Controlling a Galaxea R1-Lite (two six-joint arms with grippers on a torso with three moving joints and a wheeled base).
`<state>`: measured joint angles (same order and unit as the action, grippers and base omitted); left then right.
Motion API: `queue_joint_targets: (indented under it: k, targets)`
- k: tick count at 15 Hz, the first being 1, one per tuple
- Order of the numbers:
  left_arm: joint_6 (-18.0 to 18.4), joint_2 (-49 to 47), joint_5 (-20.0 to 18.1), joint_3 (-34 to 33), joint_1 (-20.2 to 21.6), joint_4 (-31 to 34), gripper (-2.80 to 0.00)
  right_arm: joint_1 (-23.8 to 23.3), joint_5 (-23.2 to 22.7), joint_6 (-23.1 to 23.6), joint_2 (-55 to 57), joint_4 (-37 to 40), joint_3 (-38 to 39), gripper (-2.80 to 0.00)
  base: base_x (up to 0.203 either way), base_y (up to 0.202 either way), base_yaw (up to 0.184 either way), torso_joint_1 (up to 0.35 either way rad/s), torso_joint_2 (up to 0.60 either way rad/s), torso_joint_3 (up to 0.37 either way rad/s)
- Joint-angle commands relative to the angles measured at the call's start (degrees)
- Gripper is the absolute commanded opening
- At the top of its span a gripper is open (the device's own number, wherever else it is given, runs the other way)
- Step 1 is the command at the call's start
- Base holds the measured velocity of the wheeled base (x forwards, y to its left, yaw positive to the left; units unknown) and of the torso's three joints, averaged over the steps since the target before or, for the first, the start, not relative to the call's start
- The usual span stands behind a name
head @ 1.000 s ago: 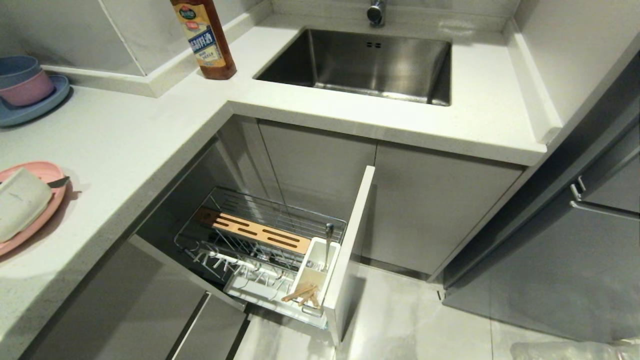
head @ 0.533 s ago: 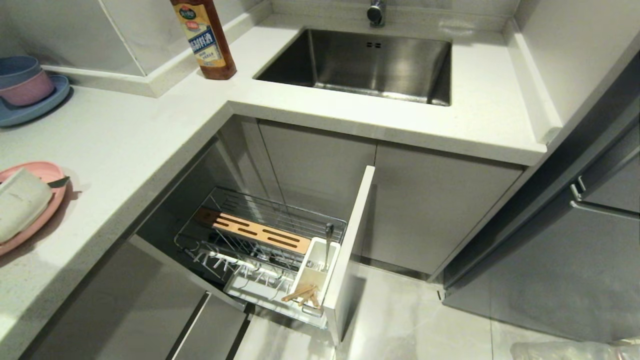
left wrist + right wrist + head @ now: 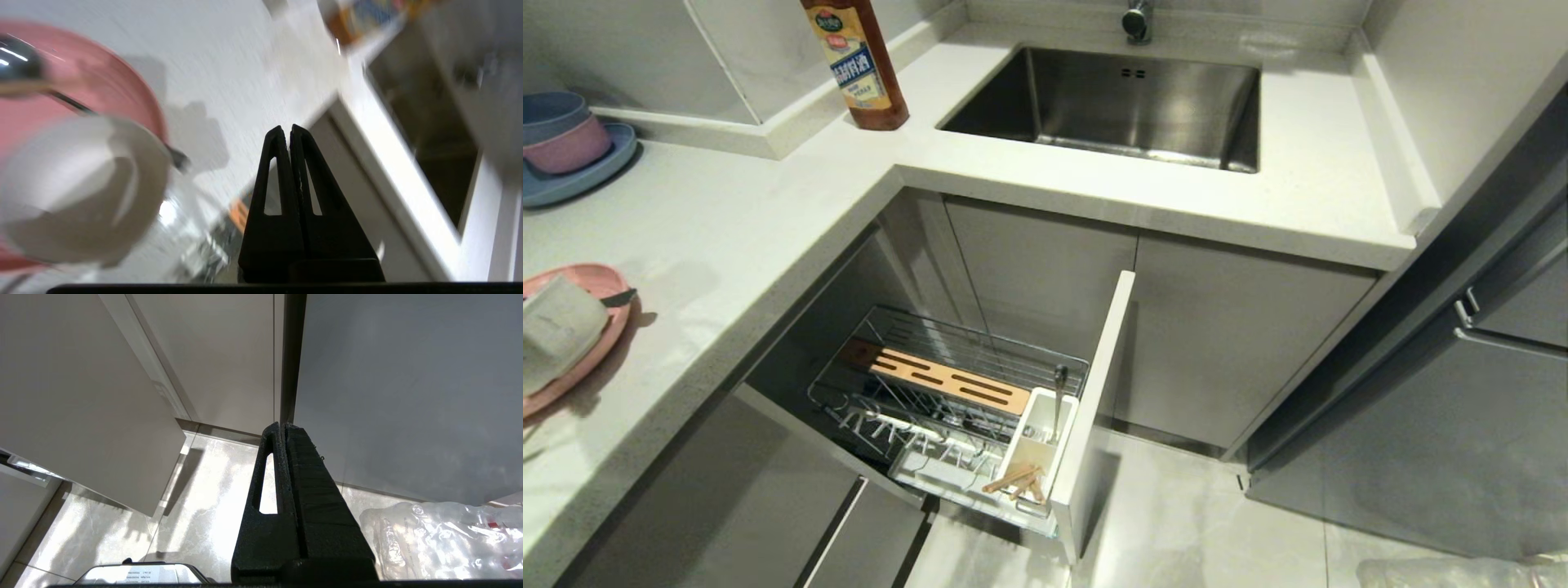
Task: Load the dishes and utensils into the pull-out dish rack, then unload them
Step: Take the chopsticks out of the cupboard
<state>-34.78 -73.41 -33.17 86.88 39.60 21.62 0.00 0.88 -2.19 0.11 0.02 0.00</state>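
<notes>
Between the earlier head frames and now, only the shadows have changed, on the counter and on the cream-white bowl on the pink plate; sink, bottle and rack unchanged, camera steady. Table: white L-shaped top; plate and bowl at its near left, blue plate with stacked small bowls at far left, brown bottle by the sink. Pull-out dish rack stands drawn out below the table's corner, grey door front on its right. Wooden block lies lengthwise along its far side; plate slots look unfilled. White utensil cup at the door end holds the metal spoon upright and the chopsticks leaning in its near compartment. Dark thin handle juts from under the bowl over the plate's right rim; cannot say what it is. Left end effector: outside the head view; wrist view shows fingers pressed together, nothing between them, over the table edge. Right end effector: fingers together, empty, hanging low above the floor beside cabinet fronts. Judgement: some utensils loaded, dishes not yet. Key relation: in the left wrist view the bowl on the plate lies off to one side of the fingertips, close, not in line. Left arm is much the nearer; it would need to spread its fingers and swing toward the bowl's rim.
</notes>
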Motion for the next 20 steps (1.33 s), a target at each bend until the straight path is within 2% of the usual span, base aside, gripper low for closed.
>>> queue_joint_targets:
  k: [1,4,5,7,8,10,12,15,20]
  targets:
    - [2.9,2.4,5.2,0.1,-11.8,4.0,-2.8,0.0,0.0,0.0,0.0,0.0,0.2,-2.8,0.0,0.0,0.0,0.0,0.0,0.0]
    - [8.8,3.5,14.4,0.3,-34.1,13.1,-2.8,0.0,0.0,0.0,0.0,0.0,0.2,-2.8,0.0,0.0,0.0,0.0,0.0,0.0]
    - [10.4,3.6,16.8,0.3,-40.4,15.8,-2.8,0.0,0.0,0.0,0.0,0.0,0.1,-2.8,0.0,0.0,0.0,0.0,0.0,0.0]
    - [12.9,2.6,21.1,0.3,-50.4,22.1,-2.8,0.0,0.0,0.0,0.0,0.0,0.1,-2.8,0.0,0.0,0.0,0.0,0.0,0.0]
    - [14.8,0.4,23.5,0.2,-53.4,27.1,-2.8,0.0,0.0,0.0,0.0,0.0,0.1,-2.8,0.0,0.0,0.0,0.0,0.0,0.0]
    - [16.8,-4.0,26.4,0.3,-55.6,35.0,-2.8,0.0,0.0,0.0,0.0,0.0,0.2,-2.8,0.0,0.0,0.0,0.0,0.0,0.0]
    - [17.3,-8.2,26.8,0.3,-56.2,39.4,-2.8,0.0,0.0,0.0,0.0,0.1,0.1,-2.8,0.0,0.0,0.0,0.0,0.0,0.0]
    - [17.3,-14.9,26.8,0.3,-57.3,40.9,-2.8,0.0,0.0,0.0,0.0,0.1,0.1,-2.8,0.0,0.0,0.0,0.0,0.0,0.0]
    - [15.9,-25.8,26.4,-1.8,-61.8,41.0,-2.8,0.0,0.0,0.0,0.0,0.0,0.1,-2.8,0.0,0.0,0.0,0.0,0.0,0.0]
